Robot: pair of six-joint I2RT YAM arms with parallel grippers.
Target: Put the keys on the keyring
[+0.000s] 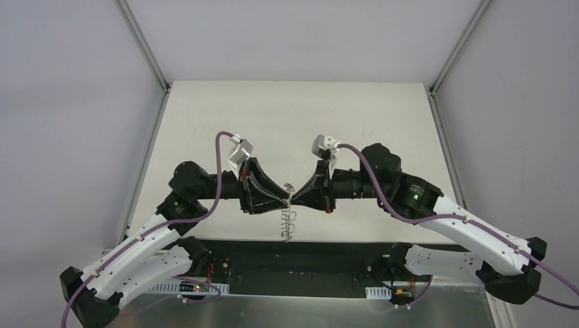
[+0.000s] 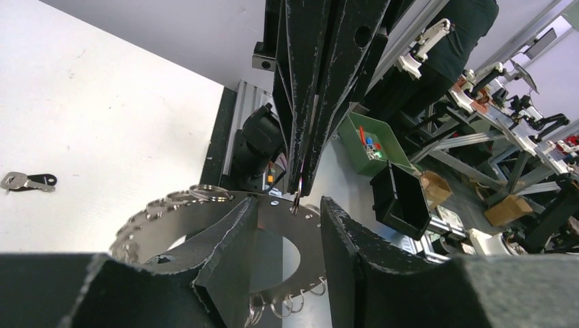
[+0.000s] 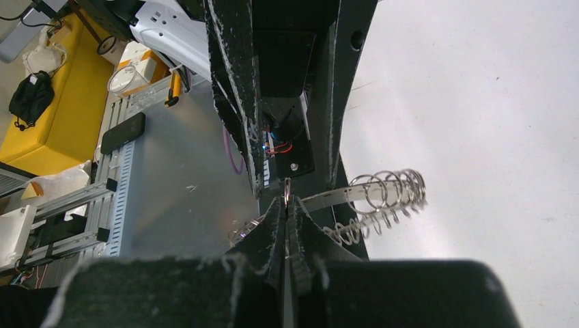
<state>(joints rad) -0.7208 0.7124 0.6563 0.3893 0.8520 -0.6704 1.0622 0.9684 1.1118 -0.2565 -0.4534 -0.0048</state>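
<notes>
The right gripper (image 3: 287,213) is closed tight, its tips pinching one small wire loop on the rim of the ring (image 2: 153,229). From overhead, the ring hangs edge-on, straight down from that pinch, over the near edge of the table (image 2: 102,123).

The left gripper (image 2: 289,202) faces the right one, nearly tip to tip. Its jaws stand apart. In the left wrist view, the ring's flat silvery disc spreads behind both fingers (image 2: 229,236), and its wide central hole shows through the gap between them. I cannot tell whether those fingers touch the disc, and nothing shows pinched between them. The right gripper's tips come down onto the disc's rim just above that gap.

From the right wrist, a row of wire loops (image 3: 392,191) fans out to the right of the closed tips.

The two keys, one silvery and one black, lie overlapping on the table, well apart from both grippers and the ring.
</notes>
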